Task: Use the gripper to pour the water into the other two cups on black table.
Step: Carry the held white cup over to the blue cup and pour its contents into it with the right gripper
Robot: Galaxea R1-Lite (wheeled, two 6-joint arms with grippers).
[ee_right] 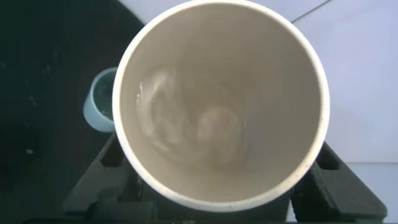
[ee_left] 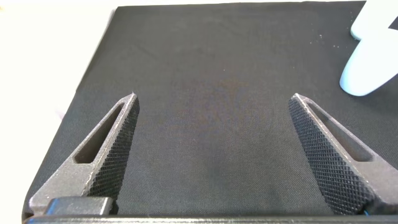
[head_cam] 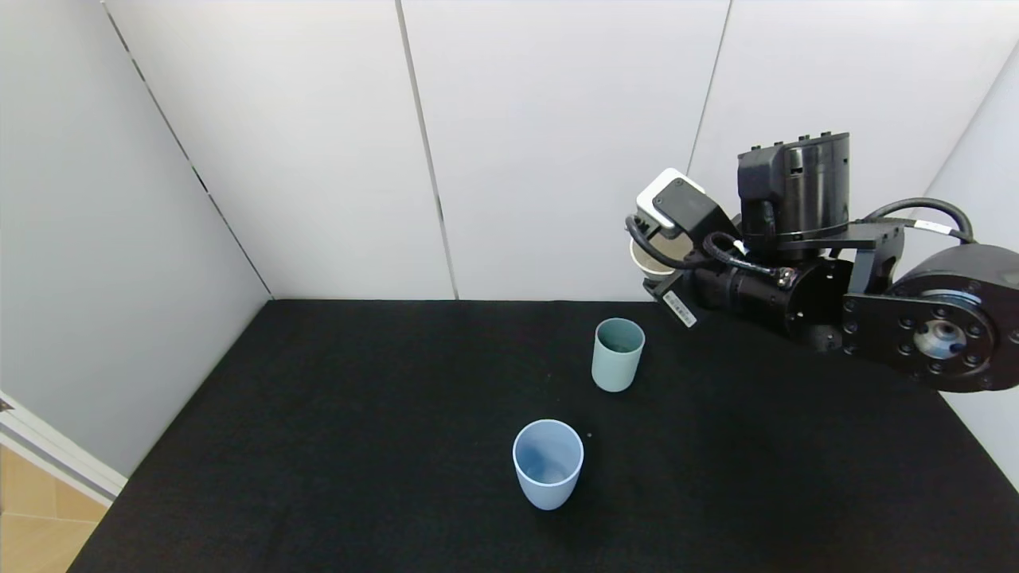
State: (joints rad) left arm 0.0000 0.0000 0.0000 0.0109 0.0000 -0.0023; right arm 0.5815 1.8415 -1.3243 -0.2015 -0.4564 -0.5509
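My right gripper (head_cam: pixel 667 277) is shut on a cream-beige cup (head_cam: pixel 646 263) and holds it in the air above the black table (head_cam: pixel 358 414), a little behind and to the right of the teal-green cup (head_cam: pixel 618 354). In the right wrist view the cream cup (ee_right: pixel 221 106) fills the frame, holds a little water, and the teal-green cup (ee_right: pixel 98 102) shows beyond its rim. The light blue cup (head_cam: pixel 548 463) stands upright nearer the table's front. My left gripper (ee_left: pixel 214 96) is open and empty well above the table, with the light blue cup (ee_left: pixel 370 56) off to one side.
White wall panels (head_cam: pixel 557 119) close the back and both sides of the table. The table's left edge (head_cam: pixel 183 406) drops to a wooden floor (head_cam: pixel 32 517). The right arm's large joint (head_cam: pixel 947 326) hangs over the table's right side.
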